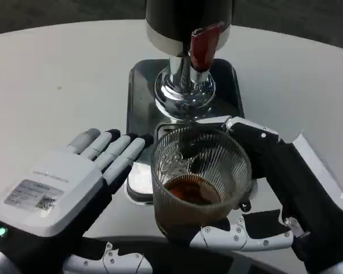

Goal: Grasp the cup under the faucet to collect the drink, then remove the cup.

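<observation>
The right robot hand (257,188) wraps its fingers around the ribbed clear glass cup (200,177), which holds dark brown drink and sits just in front of the chrome faucet (186,85) above the grey metal drip tray (140,91). The left robot hand (74,182) lies flat beside the cup, fingers extended, holding nothing, over the white table (51,85).

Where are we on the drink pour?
Done: the glass cup holds brown liquid at its bottom. In hand: the right hand grips the cup, in front of the dispenser's red tap. The left hand waits beside it. Left: setting the cup down.
</observation>
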You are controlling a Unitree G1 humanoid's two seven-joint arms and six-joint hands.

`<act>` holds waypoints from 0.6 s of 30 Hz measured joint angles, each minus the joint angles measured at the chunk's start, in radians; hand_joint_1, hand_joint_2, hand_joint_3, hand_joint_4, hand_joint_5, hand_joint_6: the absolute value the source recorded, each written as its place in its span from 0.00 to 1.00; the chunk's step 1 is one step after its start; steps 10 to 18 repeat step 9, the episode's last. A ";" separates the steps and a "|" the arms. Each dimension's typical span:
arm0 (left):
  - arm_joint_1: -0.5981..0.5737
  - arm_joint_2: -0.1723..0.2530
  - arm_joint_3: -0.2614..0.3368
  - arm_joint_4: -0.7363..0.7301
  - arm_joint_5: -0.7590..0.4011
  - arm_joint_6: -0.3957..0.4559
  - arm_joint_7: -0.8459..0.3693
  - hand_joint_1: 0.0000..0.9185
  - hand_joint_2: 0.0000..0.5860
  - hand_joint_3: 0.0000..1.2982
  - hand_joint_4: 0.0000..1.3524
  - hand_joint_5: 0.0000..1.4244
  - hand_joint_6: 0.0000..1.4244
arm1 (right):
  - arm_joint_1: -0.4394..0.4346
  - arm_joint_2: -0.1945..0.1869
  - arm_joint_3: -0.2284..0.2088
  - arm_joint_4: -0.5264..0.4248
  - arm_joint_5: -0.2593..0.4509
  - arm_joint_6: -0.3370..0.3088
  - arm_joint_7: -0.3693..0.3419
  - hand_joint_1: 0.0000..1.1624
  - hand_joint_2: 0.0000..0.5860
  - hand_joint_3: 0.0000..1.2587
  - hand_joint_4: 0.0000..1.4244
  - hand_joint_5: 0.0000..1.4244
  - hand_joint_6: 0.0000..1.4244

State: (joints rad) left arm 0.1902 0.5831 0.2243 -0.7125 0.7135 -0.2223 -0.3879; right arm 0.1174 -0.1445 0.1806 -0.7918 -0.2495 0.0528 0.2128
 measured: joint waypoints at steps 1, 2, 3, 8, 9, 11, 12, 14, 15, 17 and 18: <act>0.000 0.000 0.000 0.000 0.000 0.000 0.000 0.00 0.00 0.00 0.00 0.00 0.00 | 0.000 0.000 0.000 0.000 0.000 0.000 0.000 0.99 0.23 0.58 0.67 0.69 0.94; 0.000 0.000 -0.001 0.000 0.001 0.001 0.000 0.00 0.00 0.00 0.00 0.00 0.00 | 0.000 0.000 0.001 0.000 0.000 0.000 0.000 0.99 0.23 0.58 0.67 0.69 0.94; 0.000 0.000 -0.001 0.000 0.002 0.001 0.000 0.00 0.00 0.00 0.00 0.00 0.00 | 0.000 0.001 0.001 0.000 0.000 0.001 0.000 0.99 0.23 0.58 0.67 0.69 0.94; -0.001 0.000 -0.006 0.000 0.003 0.002 0.000 0.00 0.00 0.00 0.00 0.00 0.00 | -0.006 0.016 0.014 0.000 0.000 0.011 -0.001 0.99 0.23 0.59 0.67 0.69 0.94; -0.001 0.000 -0.006 0.000 0.003 0.002 0.000 0.00 0.00 0.00 0.00 0.00 0.00 | -0.008 0.017 0.017 0.000 -0.001 0.011 -0.001 0.99 0.23 0.59 0.67 0.69 0.94; -0.001 0.000 -0.006 0.000 0.003 0.002 0.000 0.00 0.00 0.00 0.00 0.00 0.00 | -0.008 0.017 0.017 0.000 -0.001 0.011 -0.001 0.99 0.23 0.59 0.67 0.69 0.94; -0.001 0.000 -0.006 0.000 0.003 0.002 0.000 0.00 0.00 0.00 0.00 0.00 0.00 | -0.008 0.017 0.017 0.000 -0.001 0.011 -0.001 0.99 0.23 0.59 0.67 0.69 0.94; -0.001 0.000 -0.006 0.000 0.003 0.002 0.000 0.00 0.00 0.00 0.00 0.00 0.00 | -0.008 0.017 0.017 0.000 -0.001 0.011 -0.001 0.99 0.23 0.59 0.67 0.69 0.94; -0.001 0.000 -0.006 0.000 0.003 0.002 0.000 0.00 0.00 0.00 0.00 0.00 0.00 | -0.008 0.017 0.017 0.000 -0.001 0.011 -0.001 0.99 0.23 0.59 0.67 0.69 0.94; -0.001 0.000 -0.006 0.000 0.003 0.002 0.000 0.00 0.00 0.00 0.00 0.00 0.00 | -0.008 0.017 0.017 0.000 -0.001 0.011 -0.001 0.99 0.23 0.59 0.67 0.69 0.94; -0.001 0.000 -0.006 0.000 0.003 0.002 0.000 0.00 0.00 0.00 0.00 0.00 0.00 | -0.008 0.017 0.017 0.000 -0.001 0.011 -0.001 0.99 0.23 0.59 0.67 0.69 0.94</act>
